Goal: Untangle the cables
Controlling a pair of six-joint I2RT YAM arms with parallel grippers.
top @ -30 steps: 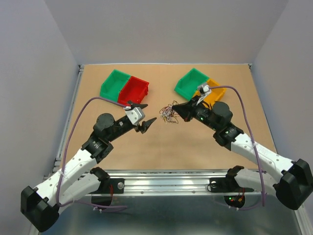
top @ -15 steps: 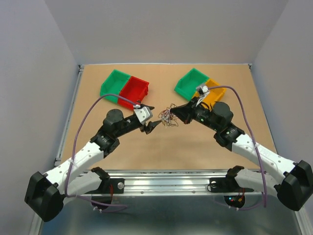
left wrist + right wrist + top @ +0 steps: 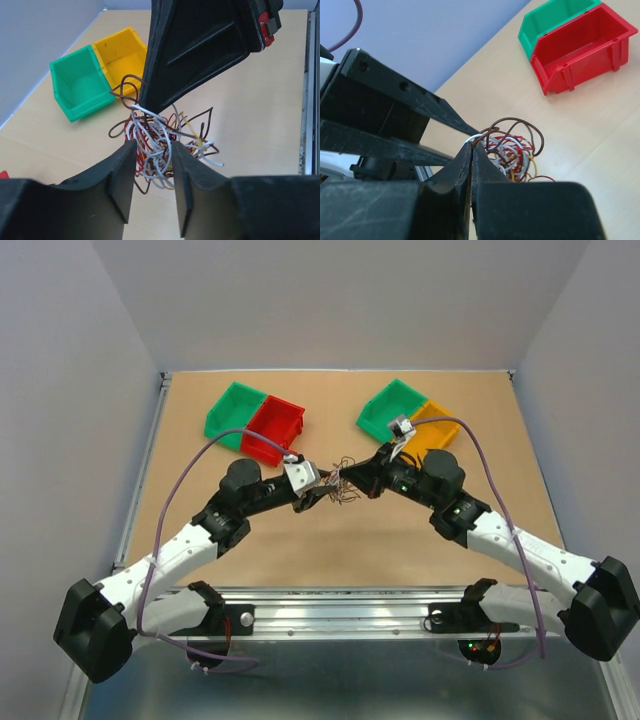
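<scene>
Left fingers part-open — right fingers pinched shut, tips near

— From above, can you follow single strands in the cables?
— Too fine, and the left jaws and the right jaws cover the clump's ends.
— The wrist views?
— Left: the right jaws' black body hides its top. Right: the green bin is cut by the upper edge.
</scene>
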